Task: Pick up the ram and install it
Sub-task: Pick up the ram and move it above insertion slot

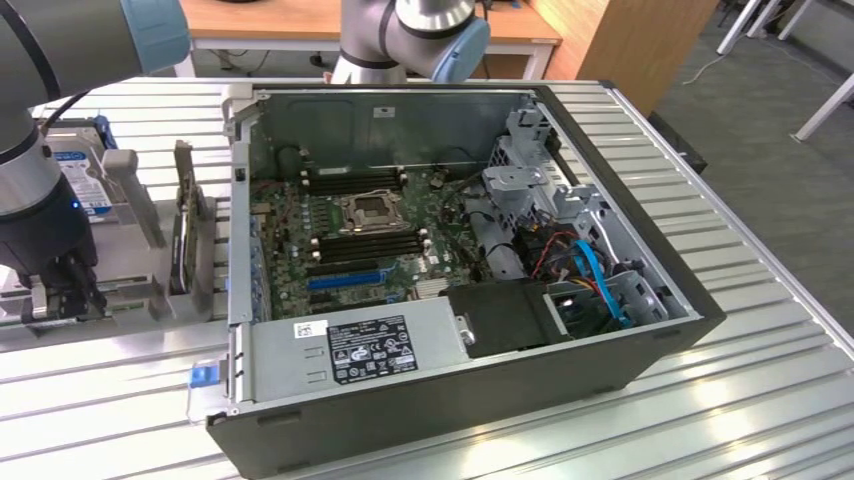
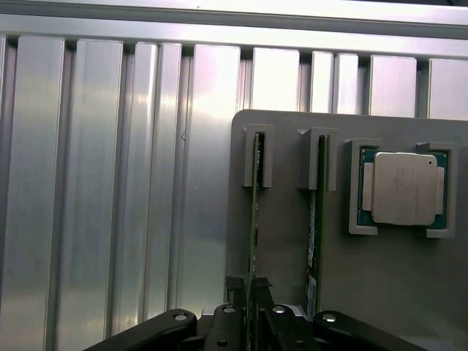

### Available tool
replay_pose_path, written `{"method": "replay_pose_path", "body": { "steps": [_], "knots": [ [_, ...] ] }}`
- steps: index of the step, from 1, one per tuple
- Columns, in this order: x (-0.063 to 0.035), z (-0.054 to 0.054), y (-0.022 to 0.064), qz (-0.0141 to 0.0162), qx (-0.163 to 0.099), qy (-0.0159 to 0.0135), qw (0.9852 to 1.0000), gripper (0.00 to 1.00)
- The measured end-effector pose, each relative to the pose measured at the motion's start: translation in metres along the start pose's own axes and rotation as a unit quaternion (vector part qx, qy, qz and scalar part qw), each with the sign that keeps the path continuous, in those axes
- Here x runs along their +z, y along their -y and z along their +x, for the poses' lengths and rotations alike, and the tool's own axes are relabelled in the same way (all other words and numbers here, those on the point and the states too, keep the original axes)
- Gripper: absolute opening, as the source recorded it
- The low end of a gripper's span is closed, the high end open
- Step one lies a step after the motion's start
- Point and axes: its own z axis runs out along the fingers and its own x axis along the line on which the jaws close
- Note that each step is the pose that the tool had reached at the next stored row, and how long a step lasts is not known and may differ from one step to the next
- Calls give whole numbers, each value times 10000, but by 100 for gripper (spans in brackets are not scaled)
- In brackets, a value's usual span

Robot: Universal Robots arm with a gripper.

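Dark end effector (image 2: 252, 307) hardware sits closest to the wrist camera, straddling the ram (image 2: 254, 219), a thin green stick standing on edge in a slot of a grey holder (image 2: 409, 278). I cannot tell whether the end effector is pinching the stick or only bracketing it. In the exterior view it hangs over this holder on the slatted metal desk (image 1: 747, 400), at the exterior view's left, well apart from the memory slots (image 1: 358, 246).

Several things could go wrong, as I judge it. A grip taken off-centre or too low could lever the board against the slot walls and bend it or jam it. A weak pinch could let the stick tilt, so that it would not line up with a socket. A second stick (image 2: 313, 219) stands just beside the first, near enough to be clipped by the end effector's outer side.

The holder carries one stick in each of two slots and a processor (image 2: 404, 188) seated in a square pocket. The open computer case (image 1: 667, 335) holds the motherboard (image 1: 287, 270), a labelled power supply (image 1: 360, 350), a drive cage and blue cables (image 1: 587, 270). Its long black memory slots look unfilled.
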Motion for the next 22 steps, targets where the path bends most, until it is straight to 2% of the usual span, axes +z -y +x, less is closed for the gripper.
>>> {"method": "replay_pose_path", "body": {
  "steps": [4,5,6,22],
  "knots": [
    [0,0,0,0,0,0,10000,18],
    [1,0,0,0,0,1,10000,17],
    [0,0,0,0,0,0,10000,12],
    [0,-12,1,1,0,-1,10000,12]
  ]
}}
